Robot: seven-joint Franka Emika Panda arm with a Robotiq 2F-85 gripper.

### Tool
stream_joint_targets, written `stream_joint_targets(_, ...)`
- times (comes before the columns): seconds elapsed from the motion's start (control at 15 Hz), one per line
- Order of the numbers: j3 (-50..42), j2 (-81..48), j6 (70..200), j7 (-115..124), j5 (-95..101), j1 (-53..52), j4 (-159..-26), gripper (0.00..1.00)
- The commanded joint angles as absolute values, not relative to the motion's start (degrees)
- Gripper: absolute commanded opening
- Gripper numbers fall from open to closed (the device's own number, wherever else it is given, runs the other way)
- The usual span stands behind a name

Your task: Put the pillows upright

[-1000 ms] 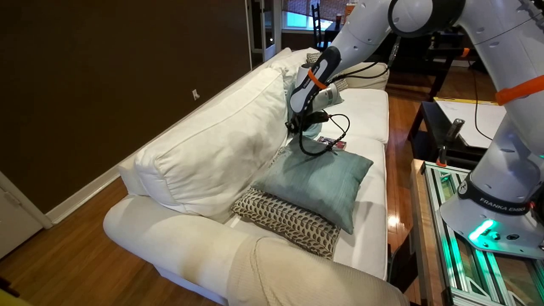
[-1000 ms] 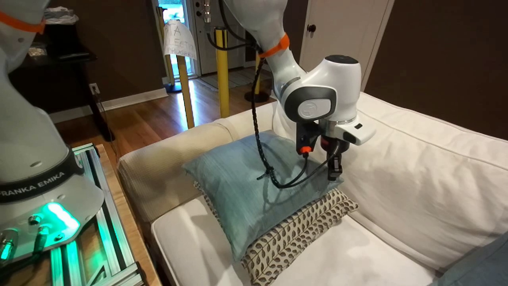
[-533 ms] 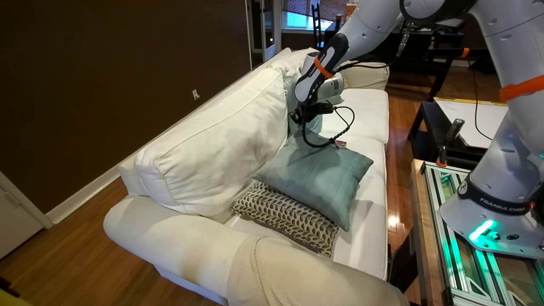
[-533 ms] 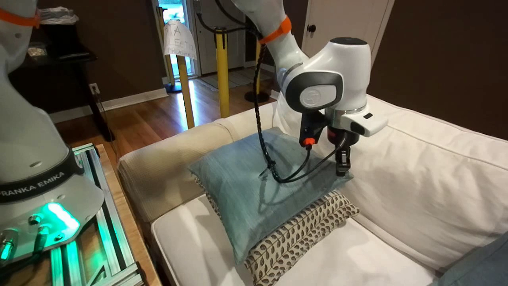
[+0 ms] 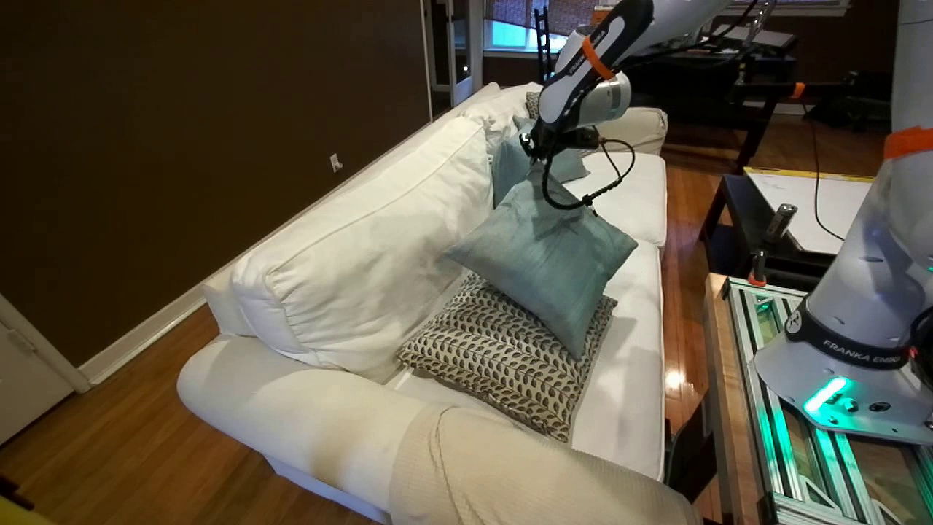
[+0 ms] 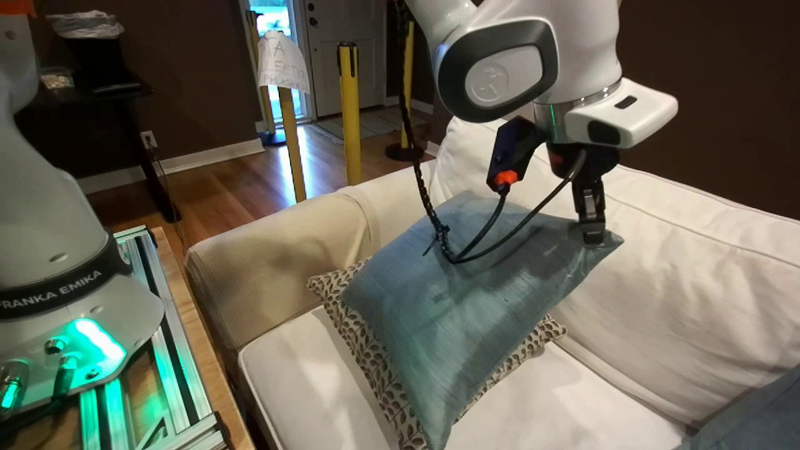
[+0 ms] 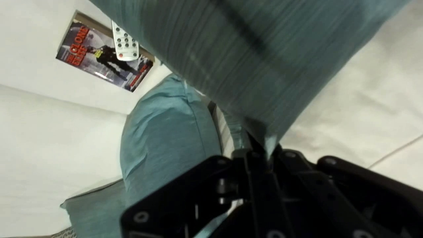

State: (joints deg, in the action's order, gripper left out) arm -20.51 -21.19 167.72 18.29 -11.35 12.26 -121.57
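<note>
My gripper [image 6: 594, 239] is shut on a corner of a light teal pillow [image 6: 462, 300]. In the wrist view that corner runs between the fingertips, and the teal cloth fills the top of the picture. The held pillow hangs tilted, gripped corner highest, over the woven-patterned pillow [image 5: 503, 357], which lies flat on the seat. Whether its lower part still touches the patterned one I cannot tell. Farther along the sofa a teal pillow [image 7: 165, 138] leans at the backrest, with another teal pillow [image 7: 96, 211] beyond. A bit of patterned pillow [image 5: 533, 103] shows at the far end.
A white back cushion [image 5: 379, 240] stands behind the pillows, and the armrest [image 5: 313, 408] closes the near end. On the seat lie a book [image 7: 96, 62] and a remote [image 7: 125, 41]. A low table [image 5: 809, 204] with a white board stands in front of the sofa.
My gripper has risen and drawn away from the near armrest, lifting the teal pillow's corner with it. The teal pillow tilts more steeply, and more of the patterned pillow below is uncovered.
</note>
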Motion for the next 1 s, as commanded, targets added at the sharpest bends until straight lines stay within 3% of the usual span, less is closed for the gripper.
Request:
stream_joint_targets(0.0,-29.0,-16.5,169.9,25.1,-5.5,6.6,-123.9,0.01)
stream_joint_targets(0.27,-36.6,-15.5,170.8,32.0,0.2,1.8,-122.7,0.01)
stream_joint_targets(0.33,-33.2,-17.0,169.0,28.4,-2.4,4.6,-122.2,0.05)
stream_joint_targets(0.8,-35.4,-16.6,169.3,30.4,-1.3,2.7,-122.2,0.05)
stream_joint_targets(0.93,-32.8,-15.6,170.9,27.6,-3.1,4.6,-121.9,0.01)
